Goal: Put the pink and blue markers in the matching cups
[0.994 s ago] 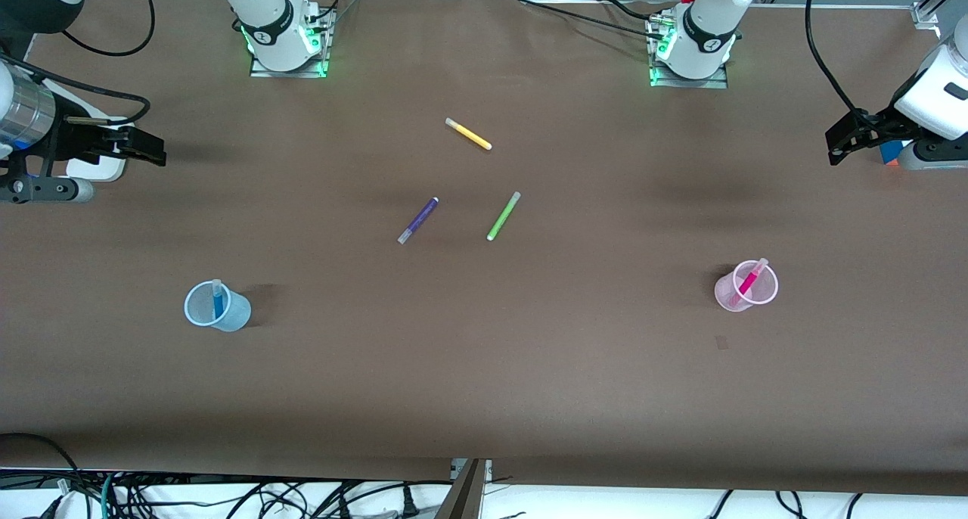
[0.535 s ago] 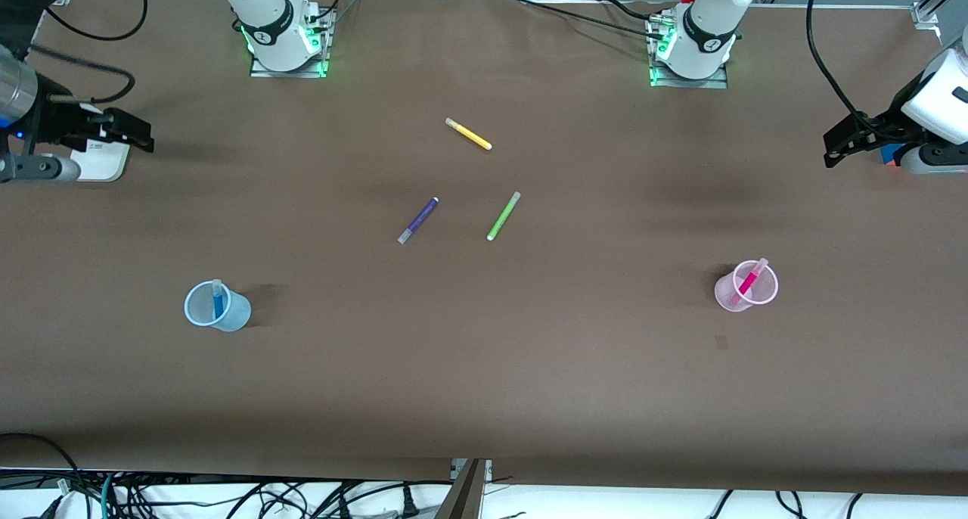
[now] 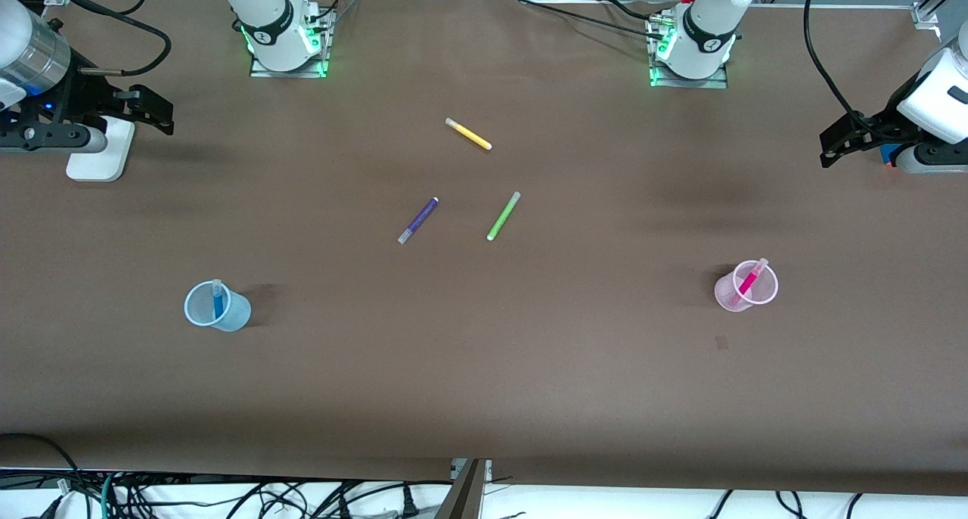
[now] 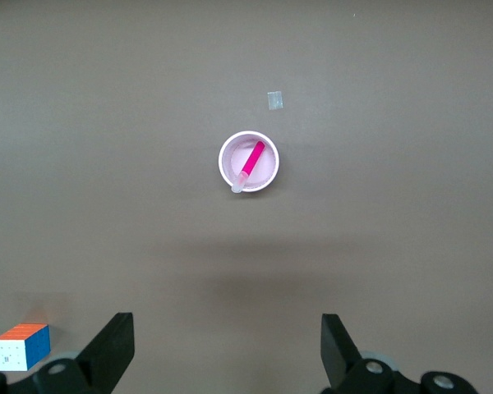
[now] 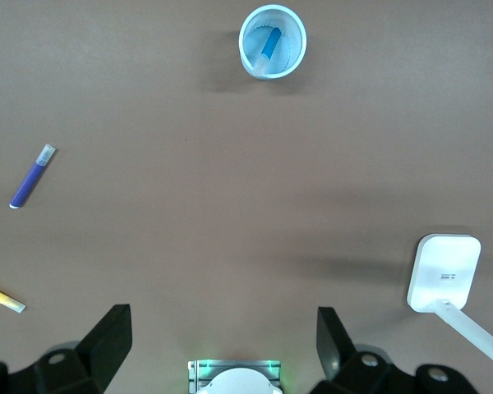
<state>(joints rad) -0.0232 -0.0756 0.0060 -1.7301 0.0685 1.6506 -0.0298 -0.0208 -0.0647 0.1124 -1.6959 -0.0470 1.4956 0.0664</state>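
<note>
The blue marker stands in the pale blue cup toward the right arm's end of the table. The pink marker leans in the pale pink cup toward the left arm's end. My right gripper is open and empty, high over the table's end by a white device. My left gripper is open and empty over its own end. The left wrist view shows the pink cup with the marker and my open gripper. The right wrist view shows the blue cup, its marker and my open gripper.
A dark purple pen, a lime-green pen and a yellow pen lie mid-table. A white device sits under the right arm. A colour cube sits under the left arm.
My right gripper has drawn back toward the robots' side of the table, still open. The left gripper has barely shifted. The markers and cups have not moved.
</note>
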